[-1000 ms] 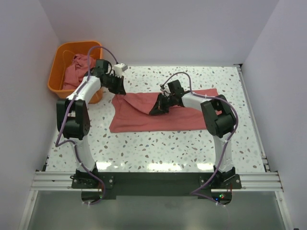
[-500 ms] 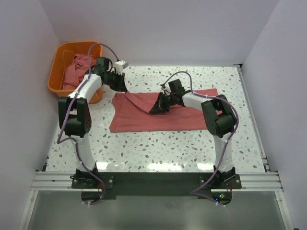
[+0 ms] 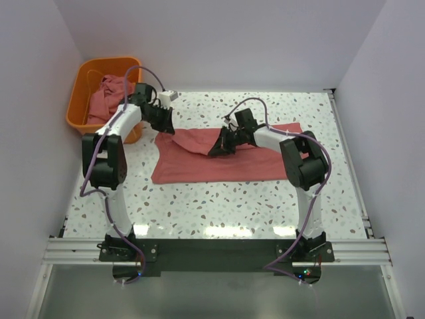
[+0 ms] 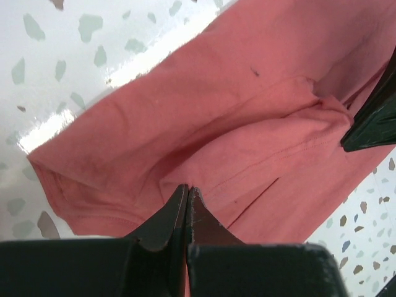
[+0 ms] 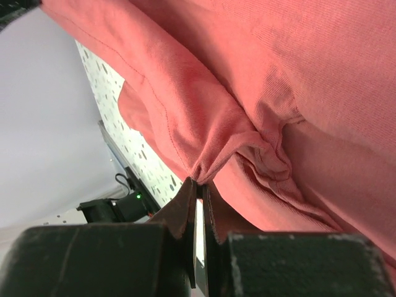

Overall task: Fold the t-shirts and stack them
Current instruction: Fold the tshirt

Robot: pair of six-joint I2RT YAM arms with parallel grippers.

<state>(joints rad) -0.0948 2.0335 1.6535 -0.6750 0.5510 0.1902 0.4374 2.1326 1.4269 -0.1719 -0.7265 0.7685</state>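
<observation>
T-shirt (image 3: 199,169) in dusty red-pink lies spread across the middle of a white speckled table (image 3: 219,209), a little beyond the two arm bases at the near edge. Its near hem lies flat. Its far part is rumpled and lifted where both arms grasp it. The right gripper (image 3: 216,151) is clamped on a bunched fold of cloth close to the shirt's middle; the right wrist view shows its jaws pressed together with fabric puckering out at the tips. Farther back and to the left, the left gripper (image 3: 167,129) pinches the shirt's far left corner, jaws closed on a thin hemmed edge. Beyond that, at the far left, an orange basket (image 3: 81,83) holds a second t-shirt (image 3: 109,93) of the same colour, crumpled in a heap.
</observation>
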